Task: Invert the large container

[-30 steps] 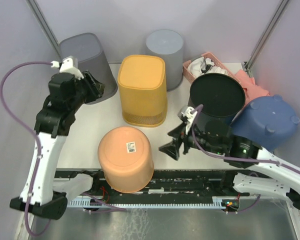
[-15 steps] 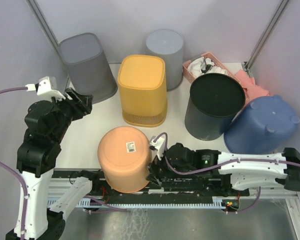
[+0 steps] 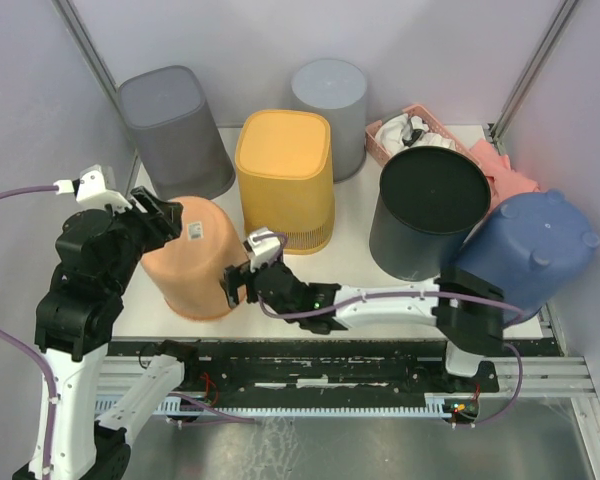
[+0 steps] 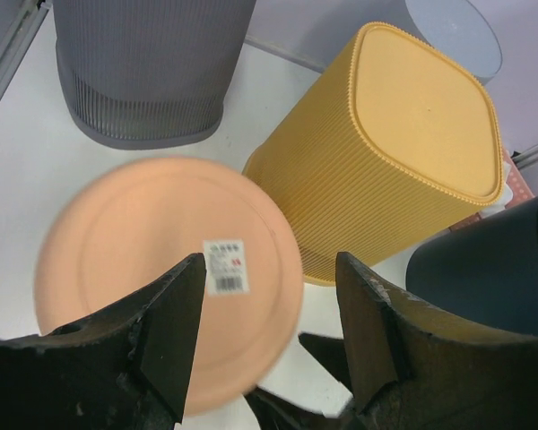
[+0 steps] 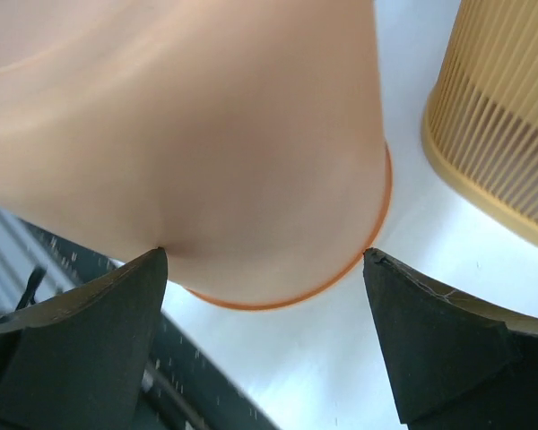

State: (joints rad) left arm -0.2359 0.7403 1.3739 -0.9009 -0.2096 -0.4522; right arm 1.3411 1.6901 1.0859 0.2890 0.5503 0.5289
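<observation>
Peach bin [image 3: 185, 265] base-up on the white worktop [image 3: 350, 230], both arms close to it.
The bin stands at the near left part, its barcode label on top, in front of a dark grey ribbed bin [image 3: 170, 125] and beside a yellow ribbed bin [image 3: 283, 180]. The right end effector [image 5: 262, 255] is spread wide at its lower wall. The left end effector [image 4: 269, 264] hovers above its base, fingers apart.

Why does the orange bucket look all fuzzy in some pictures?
Left wrist view: the orange bucket has a smeared edge and a soft label, likely motion blur, while the yellow bin is crisp. Right wrist view: the bucket is so close to the lens that it shows as a soft blur with no texture. Top view: it looks sharp.
</observation>
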